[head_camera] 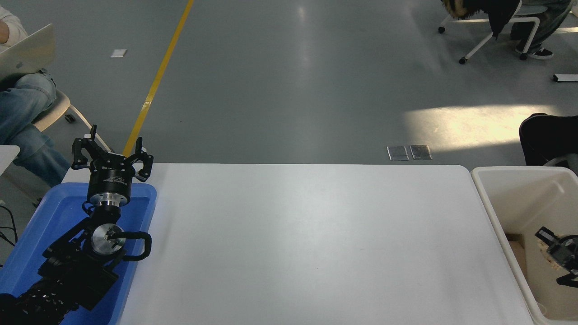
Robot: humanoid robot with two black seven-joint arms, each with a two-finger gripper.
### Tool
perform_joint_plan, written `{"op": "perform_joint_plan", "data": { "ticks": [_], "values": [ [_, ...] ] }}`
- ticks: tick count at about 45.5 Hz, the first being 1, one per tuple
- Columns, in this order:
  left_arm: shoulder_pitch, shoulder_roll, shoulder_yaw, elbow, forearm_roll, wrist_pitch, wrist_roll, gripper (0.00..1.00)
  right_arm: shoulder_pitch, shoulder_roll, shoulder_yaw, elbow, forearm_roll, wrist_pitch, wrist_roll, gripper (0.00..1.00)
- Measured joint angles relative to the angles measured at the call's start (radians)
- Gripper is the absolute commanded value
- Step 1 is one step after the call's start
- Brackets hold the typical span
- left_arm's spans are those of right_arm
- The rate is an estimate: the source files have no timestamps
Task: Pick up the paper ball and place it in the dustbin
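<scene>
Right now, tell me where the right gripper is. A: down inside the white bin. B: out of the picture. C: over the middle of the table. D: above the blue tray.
A: the right gripper is at the right edge, below the rim and within the walls of the white bin, with the paper ball at its fingers.

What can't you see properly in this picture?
- Right end effector: head view, cut off by the right edge inside the dustbin; open or shut cannot be told.
- Paper ball: only a tan scrap shows beside that end effector; the rest is hidden.
- Dustbin floor: partly cut off at the right and bottom edges.
- Left end effector: parked over the blue tray, hiding part of it.
</scene>
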Motion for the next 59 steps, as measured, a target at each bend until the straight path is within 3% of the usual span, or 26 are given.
{"op": "perform_joint_plan", "data": {
  "ticks": [12, 34, 47, 59],
  "values": [
    [0.000, 0.000, 0.000, 0.000, 0.000, 0.000, 0.000, 0.99, 0.033, -0.009, 0.044, 0.066, -0.003, -0.002, 0.003, 1.00],
    [0.000, 0.000, 0.000, 0.000, 0.000, 0.001, 0.000, 0.99, 0.416, -0.193, -0.023, 0.536, -0.140, 0.002, 0.009, 1.00],
    [0.001, 0.000, 0.000, 0.000, 0.001, 0.001, 0.000, 0.99, 0.813, -0.303, -0.191, 0.895, -0.236, 0.046, 0.011, 1.00],
    [0.001, 0.000, 0.000, 0.000, 0.002, 0.000, 0.000, 0.99, 1.229, -0.340, -0.335, 1.186, -0.289, 0.190, 0.014, 1.00]
  ]
}}
